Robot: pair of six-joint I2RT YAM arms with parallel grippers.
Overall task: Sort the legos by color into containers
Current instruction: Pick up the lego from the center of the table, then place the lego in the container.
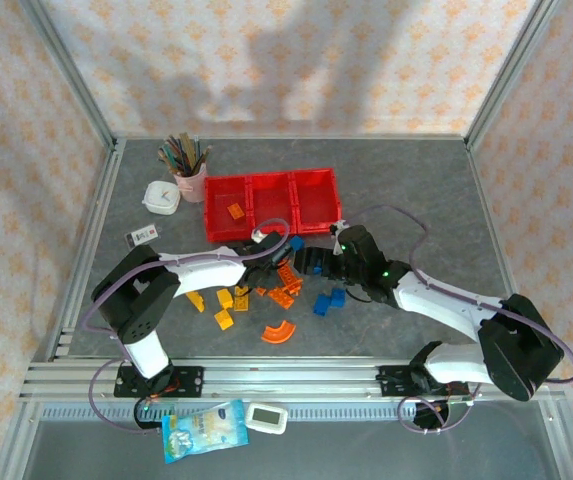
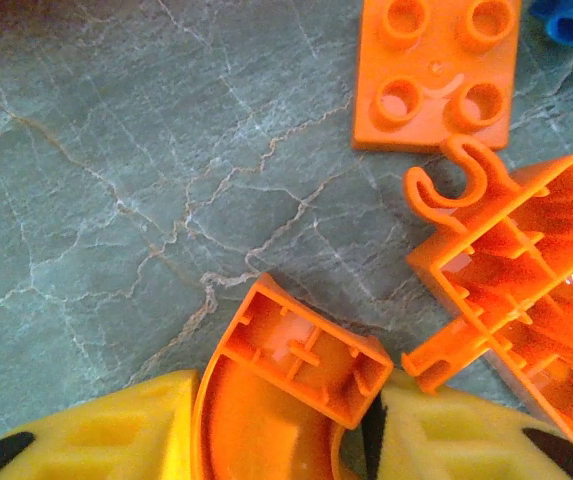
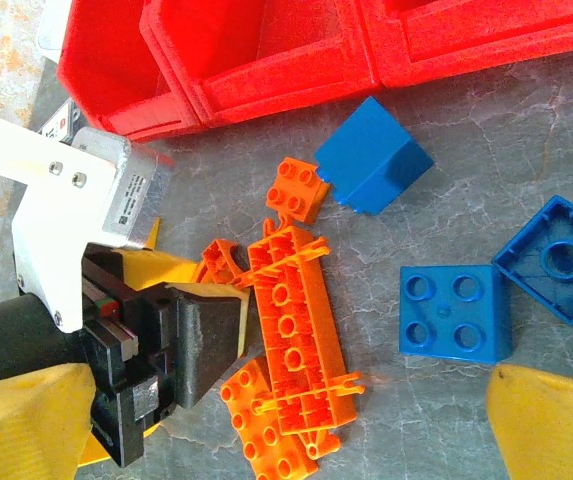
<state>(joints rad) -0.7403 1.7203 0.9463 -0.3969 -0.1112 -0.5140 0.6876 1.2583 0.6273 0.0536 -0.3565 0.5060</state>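
While the left fingers close around an orange arch lego on the table, among other orange legos near the red containers, the right fingers hang spread wide over blue legos.

1. A row of three bins stands at the back middle of the counter, with one brick in the leftmost bin
2. A cup of pencils stands just left of the bins, and a small box just left of the cup
3. A heap of bricks lies just in front of the bins, flanked by a left cluster and a right cluster
4. A curved brick sits between the fingers of the left claw, touching both
5. A lone arch piece lies nearest the front, apart from the rest
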